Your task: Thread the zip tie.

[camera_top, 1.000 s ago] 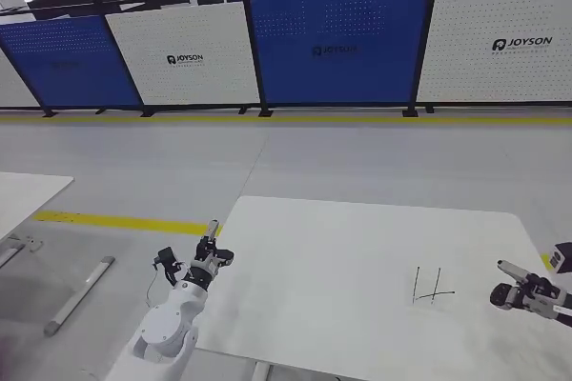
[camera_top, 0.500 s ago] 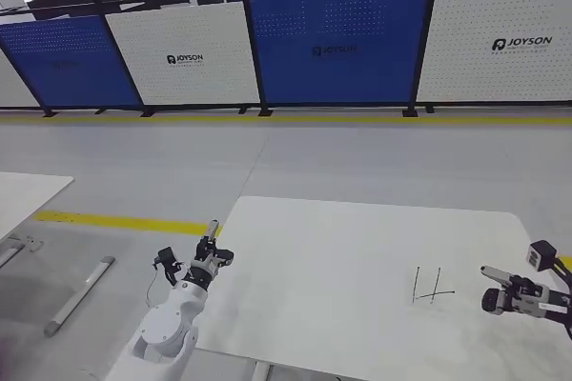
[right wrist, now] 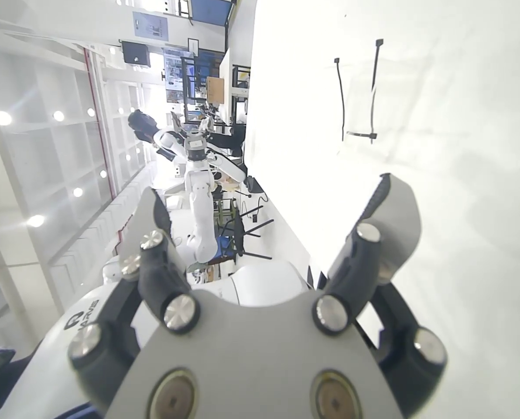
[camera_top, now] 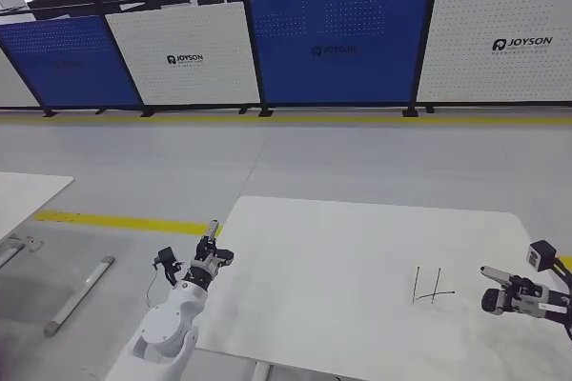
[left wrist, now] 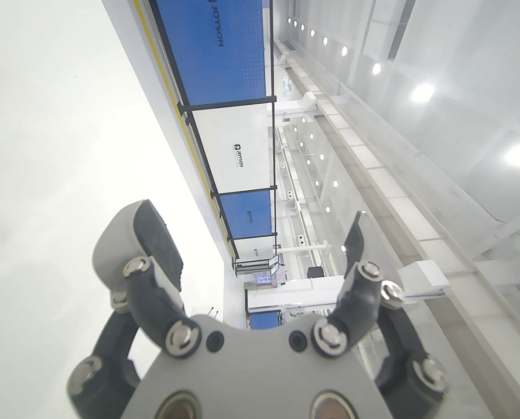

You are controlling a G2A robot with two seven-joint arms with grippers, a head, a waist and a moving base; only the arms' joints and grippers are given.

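From above, three black zip ties (camera_top: 429, 288) are lying on the white counter (camera_top: 343, 267), toward its right side and nearer the front edge than the back. Two of them are running roughly side by side, front to back, and the third is lying across their near ends. The right arm (camera_top: 543, 300) is hanging over the counter's right side with its jaws pointing at the ties, near them but not touching. The left arm (camera_top: 172, 324) is sitting at the counter's left edge, well apart from the ties, with its jaws pointing toward the far wall panels (camera_top: 338, 52).

In the left wrist view, the left arm's jaws are standing wide apart and holding nothing. The bare counter (left wrist: 68, 89) is lying to one side of them, and the blue and white panels (left wrist: 207, 45) are running beyond it.

In the right wrist view, the right arm's jaws are also standing wide apart and holding nothing. The zip ties (right wrist: 342, 97) are lying flat on the counter (right wrist: 439, 176) ahead of the jaws, clear of both tips. One long tie is lying alone, a second (right wrist: 374, 76) is lying beside it, and the short crossing one (right wrist: 362, 134) is touching the second's end.
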